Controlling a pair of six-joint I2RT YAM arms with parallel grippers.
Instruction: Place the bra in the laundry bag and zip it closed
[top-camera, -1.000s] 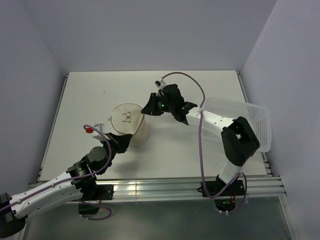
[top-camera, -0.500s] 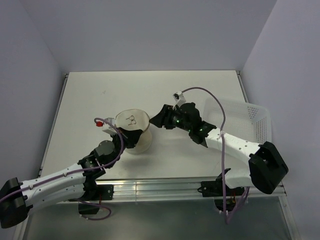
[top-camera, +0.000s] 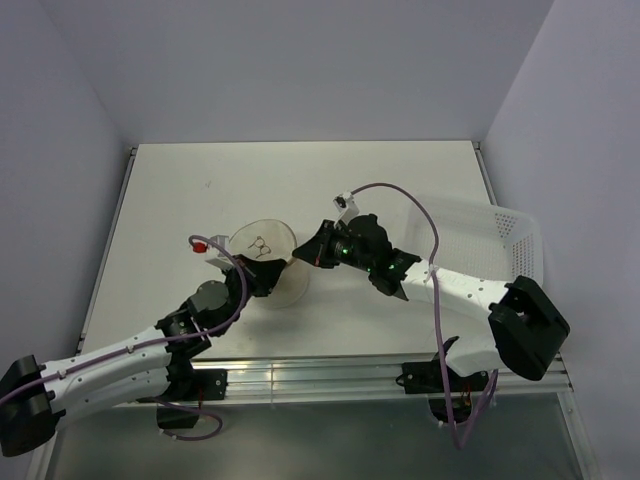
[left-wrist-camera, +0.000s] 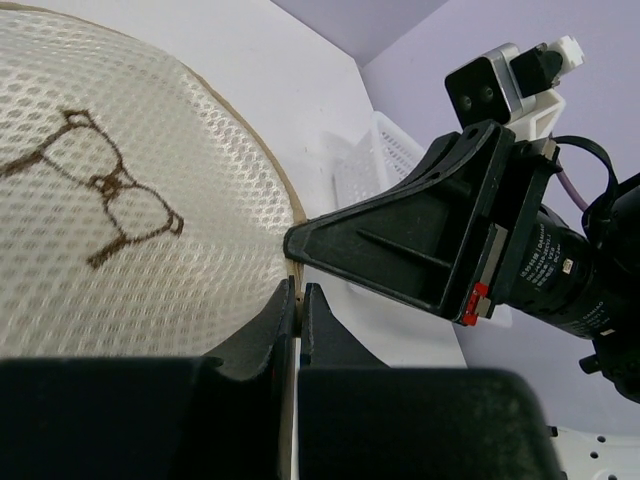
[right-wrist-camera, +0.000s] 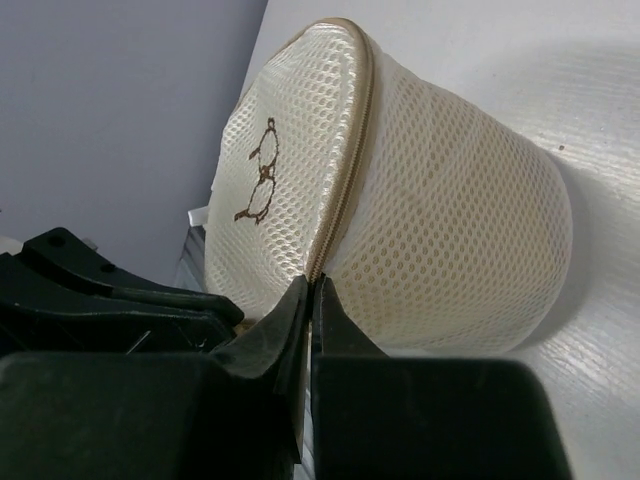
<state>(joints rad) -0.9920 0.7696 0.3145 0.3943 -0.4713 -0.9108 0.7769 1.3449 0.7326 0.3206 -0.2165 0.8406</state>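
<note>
Laundry bag (top-camera: 262, 250) stands as a cream mesh drum a little toward 9 o'clock from the middle of the table (top-camera: 180, 190), its lid with the brown glasses drawing (left-wrist-camera: 100, 185) tipped up toward the overhead camera. You see no mustard fabric in any view, so the bra is most likely inside already, but the mesh hides it and you cannot confirm that.

Both pincers meet on the brown zip band (right-wrist-camera: 355, 150) at the bag's 4 o'clock edge. The left gripper (left-wrist-camera: 298, 300) has its fingers pressed together with the band running into the slit between them. The right gripper (right-wrist-camera: 310, 295) is pinched just as tight on the band where it reaches its tips. Whether either one holds the slider itself, you cannot tell; it is hidden.

Watch these risks:
- The two grips sit almost touching. Any sideways pull may knock one pincer into the other.
- If the right one holds only tape and not the slider, it slips off and the zip stays where it is.
- The bag is light, so a hard tug probably drags or topples it toward the white basket (top-camera: 505, 235) at 3 o'clock.
- A loose strap near the teeth could jam the zip.
</note>
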